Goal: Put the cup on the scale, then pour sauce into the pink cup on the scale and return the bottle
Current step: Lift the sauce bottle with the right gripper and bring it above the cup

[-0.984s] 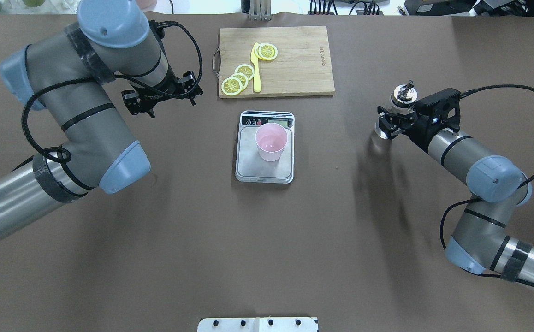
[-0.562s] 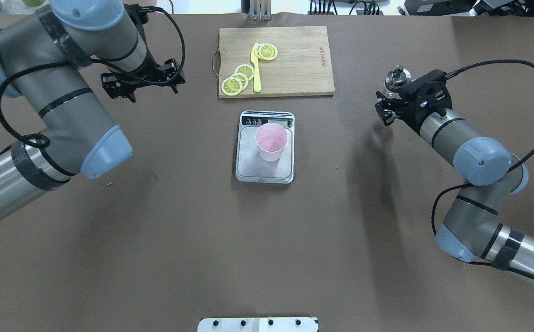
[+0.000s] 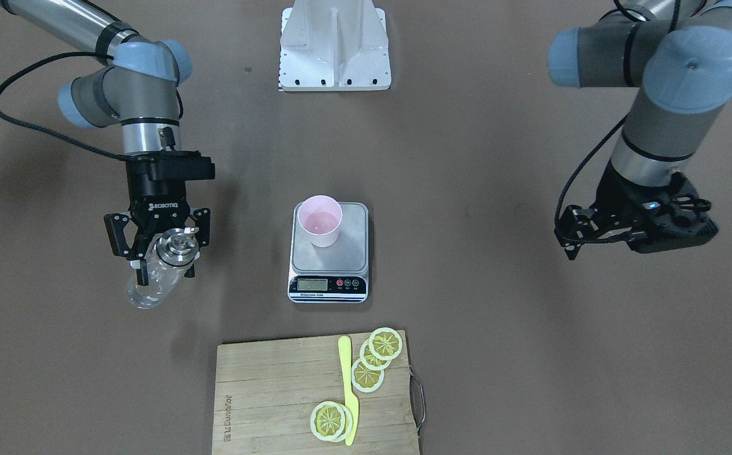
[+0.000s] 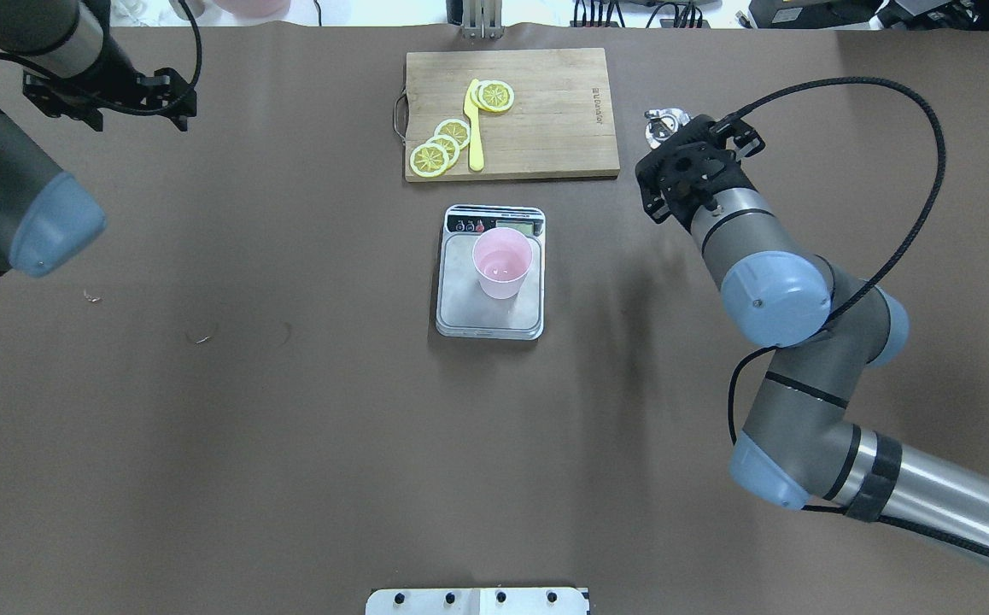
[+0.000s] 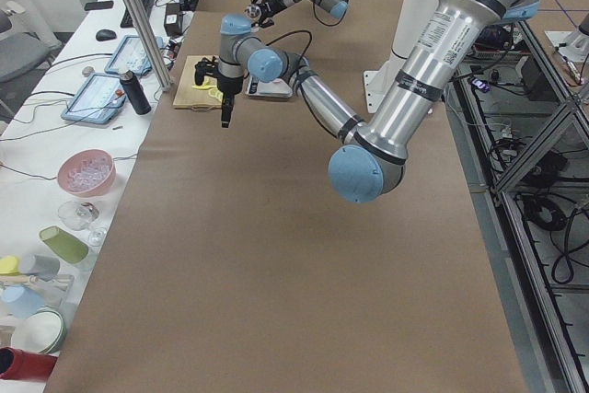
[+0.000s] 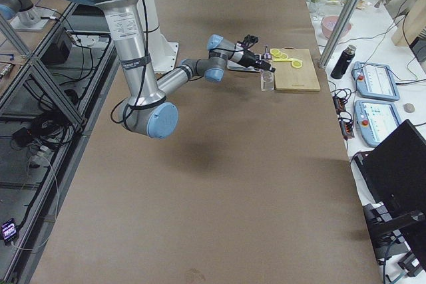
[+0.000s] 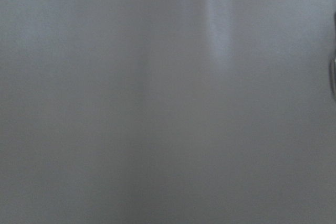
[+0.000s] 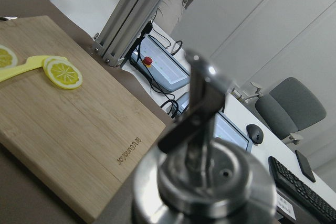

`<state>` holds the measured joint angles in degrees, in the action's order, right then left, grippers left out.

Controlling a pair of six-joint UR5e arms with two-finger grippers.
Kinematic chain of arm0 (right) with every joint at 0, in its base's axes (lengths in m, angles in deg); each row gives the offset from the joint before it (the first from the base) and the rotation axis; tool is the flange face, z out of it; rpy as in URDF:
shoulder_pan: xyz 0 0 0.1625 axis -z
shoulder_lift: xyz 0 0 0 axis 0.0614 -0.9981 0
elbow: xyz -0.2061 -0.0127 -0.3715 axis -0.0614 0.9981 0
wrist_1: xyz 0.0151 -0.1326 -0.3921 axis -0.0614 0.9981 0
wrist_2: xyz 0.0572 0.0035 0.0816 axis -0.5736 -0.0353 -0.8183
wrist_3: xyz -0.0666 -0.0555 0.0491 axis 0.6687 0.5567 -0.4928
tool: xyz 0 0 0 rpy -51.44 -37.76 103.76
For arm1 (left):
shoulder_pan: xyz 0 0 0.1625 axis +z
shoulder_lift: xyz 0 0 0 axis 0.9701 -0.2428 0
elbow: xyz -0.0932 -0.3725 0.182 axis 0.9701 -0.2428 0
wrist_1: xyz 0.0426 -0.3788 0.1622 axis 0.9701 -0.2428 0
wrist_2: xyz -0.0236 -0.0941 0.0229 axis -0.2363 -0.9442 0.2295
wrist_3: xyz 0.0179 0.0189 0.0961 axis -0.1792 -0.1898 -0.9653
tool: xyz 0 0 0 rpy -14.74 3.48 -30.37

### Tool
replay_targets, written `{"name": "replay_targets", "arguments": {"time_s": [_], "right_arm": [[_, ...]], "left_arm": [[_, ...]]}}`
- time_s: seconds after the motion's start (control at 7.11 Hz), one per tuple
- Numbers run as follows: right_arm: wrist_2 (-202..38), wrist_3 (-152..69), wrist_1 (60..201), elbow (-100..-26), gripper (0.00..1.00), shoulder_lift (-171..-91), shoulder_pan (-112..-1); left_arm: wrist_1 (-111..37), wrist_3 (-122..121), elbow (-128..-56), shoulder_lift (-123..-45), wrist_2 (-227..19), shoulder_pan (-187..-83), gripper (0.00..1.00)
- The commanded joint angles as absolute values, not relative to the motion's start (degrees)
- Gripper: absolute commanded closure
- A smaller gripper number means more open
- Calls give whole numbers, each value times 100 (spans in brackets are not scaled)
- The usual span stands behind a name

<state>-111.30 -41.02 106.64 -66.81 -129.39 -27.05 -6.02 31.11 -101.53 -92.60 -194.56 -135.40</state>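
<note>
The pink cup (image 4: 503, 260) (image 3: 320, 221) stands upright on the scale (image 4: 477, 314) (image 3: 350, 245), near the middle of its plate. A faint glint shows in the cup's bottom. My right gripper (image 3: 165, 258) (image 4: 674, 152) is shut on the clear glass bottle (image 3: 148, 285) (image 6: 267, 81), just off the cutting board's right corner. The bottle leans a little, and its metal spout cap (image 4: 662, 125) (image 8: 205, 182) fills the right wrist view. The sauce cannot be made out through the glass. Far out to the left, my left gripper (image 4: 141, 125) (image 3: 568, 245) hangs open and empty. The left wrist view shows only blurred grey.
A wooden cutting board (image 4: 546, 111) (image 3: 265, 392) with lemon slices (image 4: 443, 145) and a yellow knife (image 4: 475, 128) lies beyond the scale. A white mounting plate (image 4: 477, 600) sits at the near edge. A side table with bowls (image 5: 87, 172) and tablets runs along the far side.
The right arm has carried the bottle away from me and leftward, up to the cutting board's right corner. The left arm has drawn back to the far left, still open.
</note>
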Motion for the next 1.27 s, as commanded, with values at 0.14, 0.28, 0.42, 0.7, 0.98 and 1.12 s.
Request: {"name": "replay_targets", "arguments": {"time_s": [0.14,0.28,0.42,0.7,0.98,1.12], "right_arm": [[-9529,-3009,11804,-6994,100,-12773,-1927],[-8984,-2822,12059,-6950,100,-12773,-1707],[-8474,-2628,12409,-6959,100,-12773,-1540],[-7891,-2250,12981,-6924,100,-12712,-1319],[-7740,-2240,13377,-6880,100,-12695,-1301],[-7731,-2240,13484,-6810,100,-12616,-1301]], "left_arm": [[-588,2447,-10061,-9021,-19410,-13852,2],[-580,2150,-10043,-9013,-19402,-13905,2],[-588,1912,-10043,-8934,-19402,-13940,2],[-614,1813,-9912,-8898,-19401,-14054,2],[-1225,1813,-9763,-8593,-19402,-14055,2],[-1735,1813,-9422,-8556,-19402,-14055,2]]}}
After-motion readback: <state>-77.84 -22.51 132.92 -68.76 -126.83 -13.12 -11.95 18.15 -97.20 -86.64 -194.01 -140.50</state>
